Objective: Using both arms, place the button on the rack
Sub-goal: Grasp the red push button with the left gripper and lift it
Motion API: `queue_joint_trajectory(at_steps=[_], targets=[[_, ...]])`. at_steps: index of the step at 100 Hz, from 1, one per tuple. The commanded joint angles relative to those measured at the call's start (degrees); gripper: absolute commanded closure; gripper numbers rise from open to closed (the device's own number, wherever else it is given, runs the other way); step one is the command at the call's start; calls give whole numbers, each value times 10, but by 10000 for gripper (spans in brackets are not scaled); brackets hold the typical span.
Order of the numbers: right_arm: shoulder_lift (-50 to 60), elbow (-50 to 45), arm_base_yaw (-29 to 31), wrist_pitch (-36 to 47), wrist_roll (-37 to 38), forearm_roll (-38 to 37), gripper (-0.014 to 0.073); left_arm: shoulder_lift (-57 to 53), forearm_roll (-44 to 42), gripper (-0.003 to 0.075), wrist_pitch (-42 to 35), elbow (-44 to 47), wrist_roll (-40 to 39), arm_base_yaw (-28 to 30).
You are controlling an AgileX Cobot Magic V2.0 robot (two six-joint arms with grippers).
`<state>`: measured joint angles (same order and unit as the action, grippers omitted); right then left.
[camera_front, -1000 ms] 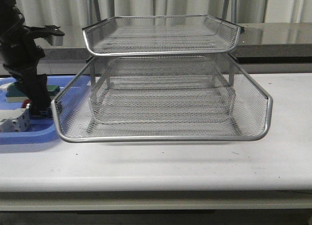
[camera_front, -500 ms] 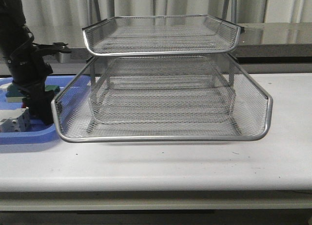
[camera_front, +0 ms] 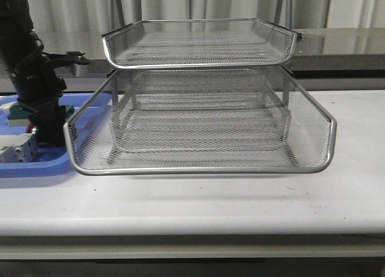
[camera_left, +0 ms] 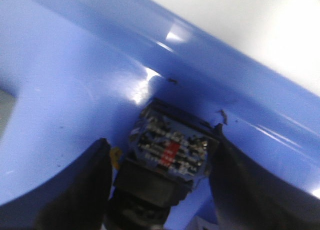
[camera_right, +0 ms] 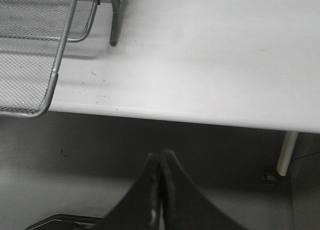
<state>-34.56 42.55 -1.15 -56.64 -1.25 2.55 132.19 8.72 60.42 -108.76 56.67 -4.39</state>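
The button point(camera_left: 170, 150) lies in the blue tray, its blue rear block and black body facing the left wrist camera. In the front view only a speck of its red head point(camera_front: 30, 128) shows beside the arm. My left gripper point(camera_left: 160, 165) is down in the tray with a finger on each side of the button. Narrow gaps of blue still show, so it is open. In the front view it point(camera_front: 49, 137) is at the far left. The silver wire rack point(camera_front: 198, 169) stands mid-table, its lower tier pulled forward. My right gripper point(camera_right: 161, 157) is shut and empty, out past the table's front edge.
The blue tray point(camera_front: 36, 166) sits left of the rack, touching its corner. It also holds a white terminal block point(camera_front: 15, 149) and a green-and-cream block point(camera_front: 17, 112). The rack's front right corner point(camera_right: 50, 90) shows in the right wrist view. A grey ledge runs behind.
The left arm has swung a little to the right and turned over the tray since one second ago. Over the last half second it has barely moved. The rack has not moved.
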Motion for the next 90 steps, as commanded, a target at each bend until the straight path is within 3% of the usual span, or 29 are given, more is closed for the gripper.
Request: queue_joint_trajectory(at_steps=[1, 12, 25, 42, 90], targets=[[0, 19, 3, 32, -1, -4, 664, -37, 14, 505, -8, -28, 0, -3], [0, 19, 3, 32, -1, -4, 664, -37, 14, 622, 11, -49, 0, -3], [0, 19, 3, 32, -1, -4, 664, -37, 14, 671, 53, -77, 0, -3], [0, 19, 3, 32, -1, -4, 664, -37, 14, 679, 132, -126, -4, -3], [0, 19, 3, 32, -1, -4, 664, -122, -14, 678, 130, -130, -109, -4]])
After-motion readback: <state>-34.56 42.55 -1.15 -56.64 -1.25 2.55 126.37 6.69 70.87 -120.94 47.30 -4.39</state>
